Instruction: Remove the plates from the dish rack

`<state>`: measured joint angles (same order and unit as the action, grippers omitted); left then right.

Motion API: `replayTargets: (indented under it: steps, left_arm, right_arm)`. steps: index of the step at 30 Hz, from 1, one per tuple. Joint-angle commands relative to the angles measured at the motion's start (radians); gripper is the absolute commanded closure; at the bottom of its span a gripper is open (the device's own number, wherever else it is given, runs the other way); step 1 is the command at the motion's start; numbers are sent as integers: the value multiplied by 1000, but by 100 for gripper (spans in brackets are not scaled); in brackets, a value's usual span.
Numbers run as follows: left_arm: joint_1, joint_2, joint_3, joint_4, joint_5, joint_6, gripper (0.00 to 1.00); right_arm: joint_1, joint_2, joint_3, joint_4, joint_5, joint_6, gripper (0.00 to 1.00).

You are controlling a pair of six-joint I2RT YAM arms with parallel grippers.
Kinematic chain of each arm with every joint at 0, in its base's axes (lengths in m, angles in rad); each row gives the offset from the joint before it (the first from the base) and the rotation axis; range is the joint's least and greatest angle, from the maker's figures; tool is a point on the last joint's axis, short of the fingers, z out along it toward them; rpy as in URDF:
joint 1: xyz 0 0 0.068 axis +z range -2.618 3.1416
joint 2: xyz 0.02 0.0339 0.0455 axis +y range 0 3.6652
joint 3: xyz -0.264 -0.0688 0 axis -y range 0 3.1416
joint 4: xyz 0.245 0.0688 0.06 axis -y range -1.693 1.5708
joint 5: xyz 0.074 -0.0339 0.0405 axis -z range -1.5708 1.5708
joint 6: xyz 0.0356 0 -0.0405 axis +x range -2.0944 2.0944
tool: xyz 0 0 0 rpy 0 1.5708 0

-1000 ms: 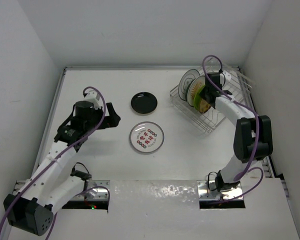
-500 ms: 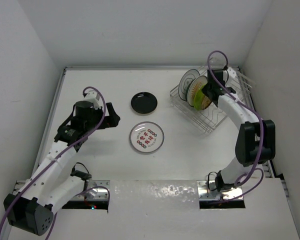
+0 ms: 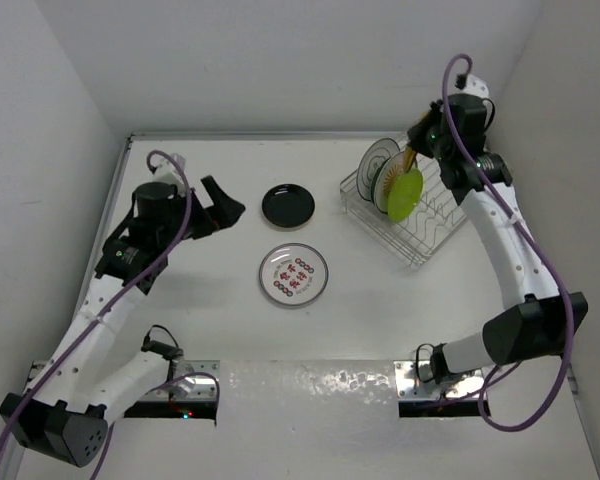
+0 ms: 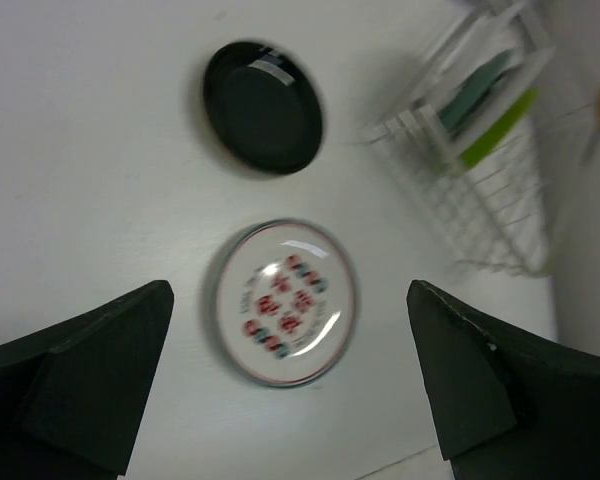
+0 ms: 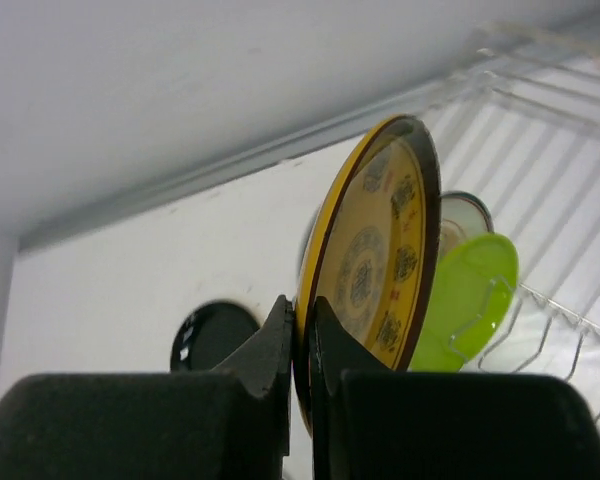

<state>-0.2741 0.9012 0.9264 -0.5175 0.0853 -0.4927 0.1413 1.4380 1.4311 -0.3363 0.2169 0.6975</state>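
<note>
My right gripper (image 3: 417, 148) is raised above the dish rack (image 3: 420, 232) and shut on the rim of a brown-yellow plate (image 3: 411, 158). The right wrist view shows that patterned plate (image 5: 380, 250) pinched edge-on between my fingers (image 5: 270, 350), clear of the rack wires (image 5: 565, 330). A lime green plate (image 3: 404, 192) and a white plate (image 3: 377, 160) stand in the rack. A white plate with red marks (image 3: 294, 275) and a black plate (image 3: 288, 205) lie flat on the table. My left gripper (image 3: 223, 208) is open and empty, hovering above them.
The left wrist view looks down on the white plate (image 4: 285, 303), the black plate (image 4: 263, 107) and the rack (image 4: 480, 190) at upper right. White walls close the table on the far, left and right sides; the rack sits near the right wall.
My right gripper has lifted the brown-yellow plate up out of the rack, next to the lime green plate. My left arm has swung a little up and toward the far side.
</note>
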Motion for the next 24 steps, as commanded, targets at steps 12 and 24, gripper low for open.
replayTargets:
  steps: [12, 24]
  left_arm:
    - [-4, 50, 11, 391, 318, -547, 1]
    - [-13, 74, -132, 425, 352, -560, 24]
  right_arm:
    - [685, -45, 95, -435, -70, -1125, 100]
    - [1046, 58, 52, -241, 202, -1294, 100]
